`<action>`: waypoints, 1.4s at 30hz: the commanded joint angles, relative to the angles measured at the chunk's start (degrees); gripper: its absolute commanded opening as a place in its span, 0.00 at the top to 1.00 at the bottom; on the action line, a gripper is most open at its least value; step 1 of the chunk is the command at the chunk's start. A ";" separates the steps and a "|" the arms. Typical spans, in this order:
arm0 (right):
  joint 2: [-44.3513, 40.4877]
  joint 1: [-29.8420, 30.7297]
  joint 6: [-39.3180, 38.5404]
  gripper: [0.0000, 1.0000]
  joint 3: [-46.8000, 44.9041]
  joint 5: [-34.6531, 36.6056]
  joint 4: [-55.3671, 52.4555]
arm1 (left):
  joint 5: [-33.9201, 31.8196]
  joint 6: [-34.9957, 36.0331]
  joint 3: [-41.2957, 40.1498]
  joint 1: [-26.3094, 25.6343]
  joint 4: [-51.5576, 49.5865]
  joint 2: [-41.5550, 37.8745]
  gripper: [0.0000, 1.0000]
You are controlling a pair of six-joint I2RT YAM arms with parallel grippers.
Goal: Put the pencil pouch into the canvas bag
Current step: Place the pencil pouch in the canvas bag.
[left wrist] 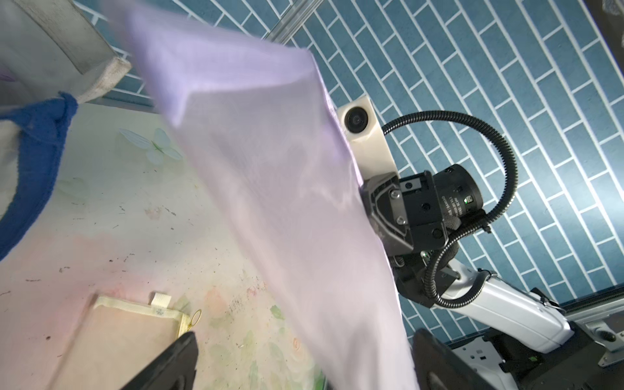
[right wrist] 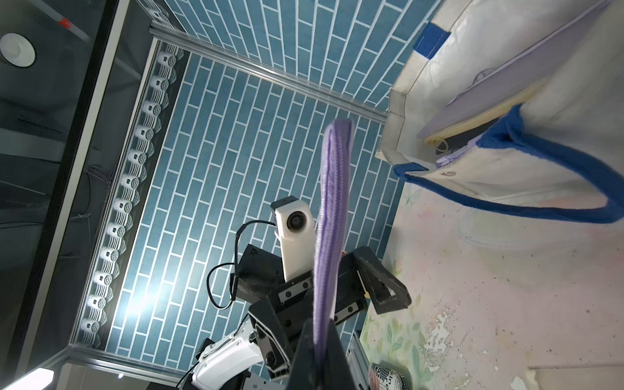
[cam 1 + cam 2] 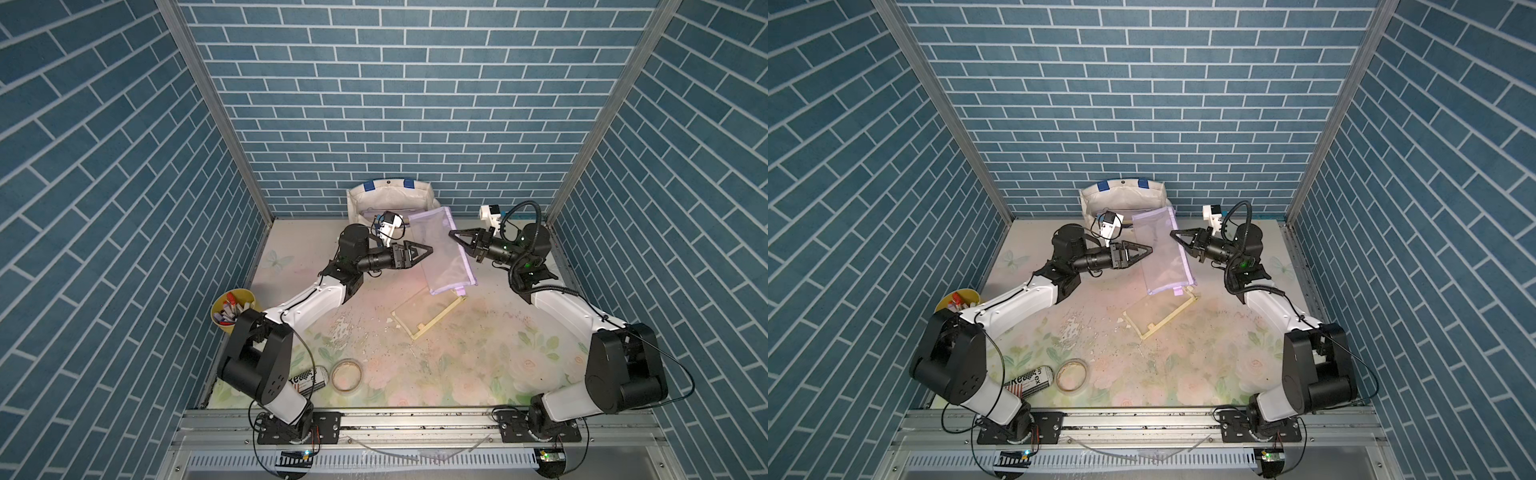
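We are clamping the pencil pouch (image 3: 441, 253) in the right gripper (image 3: 452, 234); the left gripper (image 3: 429, 250) is gaping alongside; the pouch's long axis is aiming at the canvas bag (image 3: 390, 198).

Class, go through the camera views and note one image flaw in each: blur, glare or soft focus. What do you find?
Left wrist view: the purple mesh pouch is smeared by motion blur, and the left gripper shows dark, soft fingers at the frame edge. Right wrist view: a white glare patch on the brick wall. Both top views: evenly lit, no glare.
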 commanded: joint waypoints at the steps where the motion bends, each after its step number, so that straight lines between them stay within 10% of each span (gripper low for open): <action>1: 0.99 0.60 -1.97 1.00 2.63 -1.65 2.05 | 0.47 -3.12 1.91 -0.21 7.44 -0.01 0.11; 5: 0.61 0.65 -5.11 1.00 3.79 -1.65 -2.14 | 1.09 -3.87 1.14 -0.06 8.51 0.02 0.72; 8: 0.08 0.65 -8.36 1.00 4.92 -1.42 -6.89 | 1.08 -3.51 1.09 0.59 7.84 -0.19 1.00; 14: -2.02 0.56 -24.42 0.51 12.30 5.64 -37.67 | -0.16 3.84 4.48 4.62 -1.16 -1.62 1.00; 21: -2.06 -0.30 -36.13 0.15 22.99 16.42 -64.47 | -12.24 44.70 32.98 6.70 -49.97 1.00 1.00; 31: -1.45 -1.15 -39.25 0.13 26.20 16.65 -73.51 | -41.99 73.51 78.62 3.98 -75.30 25.53 1.00; 42: -3.49 -1.84 -40.99 0.13 24.46 16.51 -77.72 | -55.57 85.72 80.76 2.18 -68.92 34.87 1.00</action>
